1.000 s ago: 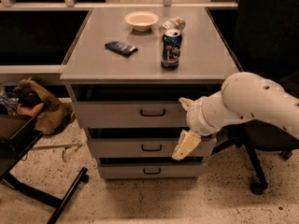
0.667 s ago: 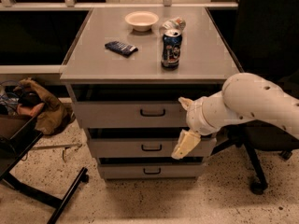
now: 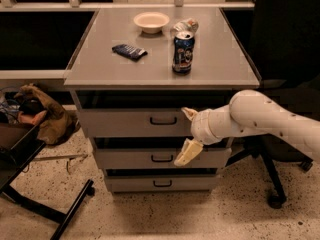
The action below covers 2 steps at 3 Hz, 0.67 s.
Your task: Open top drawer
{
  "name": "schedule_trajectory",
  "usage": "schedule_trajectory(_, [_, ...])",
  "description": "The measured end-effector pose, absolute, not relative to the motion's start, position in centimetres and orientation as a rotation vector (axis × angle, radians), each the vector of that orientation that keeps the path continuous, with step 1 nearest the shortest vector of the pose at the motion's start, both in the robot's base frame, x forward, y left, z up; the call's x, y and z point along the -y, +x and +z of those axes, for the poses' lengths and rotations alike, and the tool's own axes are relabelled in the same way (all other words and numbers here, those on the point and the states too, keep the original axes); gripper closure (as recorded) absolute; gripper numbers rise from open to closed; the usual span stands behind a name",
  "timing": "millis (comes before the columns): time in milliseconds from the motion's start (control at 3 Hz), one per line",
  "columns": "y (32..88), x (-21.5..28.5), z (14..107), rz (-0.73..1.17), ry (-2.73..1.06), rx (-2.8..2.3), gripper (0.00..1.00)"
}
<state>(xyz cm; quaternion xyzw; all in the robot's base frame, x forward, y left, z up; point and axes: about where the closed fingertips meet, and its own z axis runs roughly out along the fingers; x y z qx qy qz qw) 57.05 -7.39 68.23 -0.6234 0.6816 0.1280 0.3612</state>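
Slowly my gripper (image 3: 181, 136) has crept leftward over the last second, a small shift and no more, and it now hangs in front of the cabinet just to the 3 o'clock side of the handle (image 3: 163, 120). Its fingers (image 3: 187, 153) are spread wide, one up at 12 o'clock by the top drawer's face and the other down at 6 o'clock over the middle drawer (image 3: 150, 159). They hold nothing.

The top drawer (image 3: 125, 123) sits directly under the cabinet top (image 3: 100, 69), the widest of the three, and I judge it to be shut, with its front in line with the stack. So the move is only an approach. The loop handle is not yet between my fingers, and I would need to travel further towards 9 o'clock and close on it before any pull.

As for writing, there is little to read. The blue can (image 3: 182, 53) carries pale markings, but I cannot make out a brand. The dark packet (image 3: 129, 51), at 9 o'clock from the can, shows light print that is also illegible. The white bowl (image 3: 151, 21), at 11 o'clock from the can, is plain.
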Motion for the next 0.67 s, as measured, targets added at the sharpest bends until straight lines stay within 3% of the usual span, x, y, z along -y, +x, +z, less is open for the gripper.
schedule_trajectory(667, [57.81,6.91,66.82,0.331,-1.6,-1.75,0.0])
